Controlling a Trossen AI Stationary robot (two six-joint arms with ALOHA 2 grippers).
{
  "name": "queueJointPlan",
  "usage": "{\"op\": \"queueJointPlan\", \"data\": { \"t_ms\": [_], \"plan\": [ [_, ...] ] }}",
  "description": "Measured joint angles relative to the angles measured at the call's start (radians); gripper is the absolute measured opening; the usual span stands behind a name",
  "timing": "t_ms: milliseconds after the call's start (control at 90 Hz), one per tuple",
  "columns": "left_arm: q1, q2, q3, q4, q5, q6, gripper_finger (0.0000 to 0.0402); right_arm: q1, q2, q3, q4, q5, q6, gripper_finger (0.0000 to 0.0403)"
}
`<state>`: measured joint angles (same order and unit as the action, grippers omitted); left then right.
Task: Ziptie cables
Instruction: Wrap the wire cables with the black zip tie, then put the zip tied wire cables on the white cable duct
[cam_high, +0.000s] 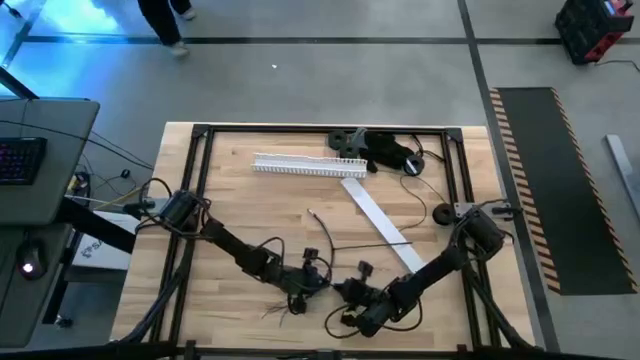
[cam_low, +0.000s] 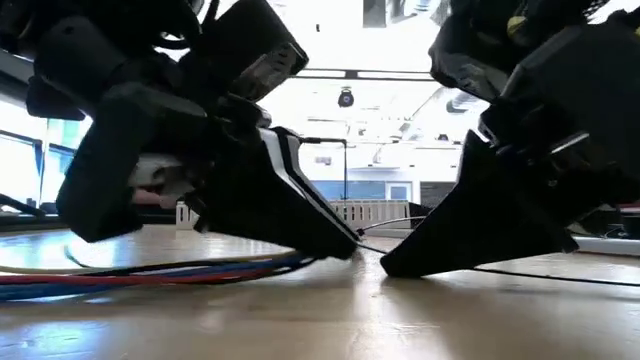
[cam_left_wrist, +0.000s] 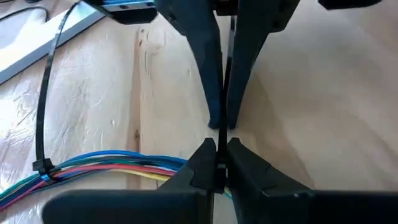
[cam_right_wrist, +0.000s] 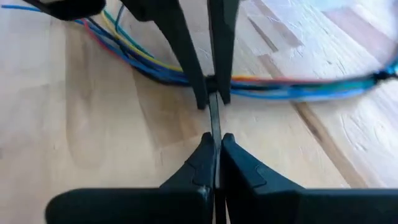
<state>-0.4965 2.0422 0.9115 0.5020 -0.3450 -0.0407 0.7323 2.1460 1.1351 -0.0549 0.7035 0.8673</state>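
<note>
You look straight down overhead, level from tabletop height, and close from both wrists; all share the cables (cam_left_wrist: 118, 163).

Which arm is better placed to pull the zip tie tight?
Probably right: the right gripper pinches the zip tie clear of the cables, free to pull back, while the left gripper pinches it beside them.

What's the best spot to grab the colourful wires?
Beside the black tie, where the wires are squeezed into one bunch; farther off they splay. They lie flat on the table, so probably come straight down, gripping across them. The left claw and right claw both pinch a thin strip.
</note>
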Motion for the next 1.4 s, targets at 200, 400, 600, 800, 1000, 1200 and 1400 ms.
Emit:
{"op": "queueJointPlan", "data": {
  "t_ms": [200, 400, 600, 800, 1000, 1200, 1400],
  "plan": [
    [-0.001, -0.003, -0.013, 0.003, 0.007, -0.01, 0.0013, 0.021, 0.0, -0.002, -0.014, 0.009, 0.051, 0.0],
    [-0.002, -0.005, -0.014, 0.015, 0.003, -0.007, 0.0013, 0.023, 0.0, -0.002, -0.018, 0.003, 0.062, 0.0],
    [-0.002, -0.013, -0.016, 0.007, 0.004, -0.058, 0.0049, 0.027, -0.011, 0.003, -0.011, 0.024, 0.045, 0.0007],
    [-0.005, -0.077, -0.018, -0.039, 0.0, -0.09, 0.0106, 0.036, -0.09, 0.01, -0.058, -0.075, -0.073, 0.007],
    [-0.013, -0.222, -0.016, -0.175, -0.065, -0.264, 0.0121, 0.045, -0.184, 0.013, -0.089, -0.104, -0.237, 0.0127],
    [-0.058, -0.324, -0.014, -0.388, -0.266, -0.544, 0.0108, 0.067, -0.26, 0.015, -0.22, -0.025, -0.259, 0.0139],
    [0.144, -0.497, -0.014, -0.732, -0.261, -0.624, 0.0096, 0.095, -0.274, 0.006, -0.411, 0.019, -0.15, 0.014]
  ]
}}
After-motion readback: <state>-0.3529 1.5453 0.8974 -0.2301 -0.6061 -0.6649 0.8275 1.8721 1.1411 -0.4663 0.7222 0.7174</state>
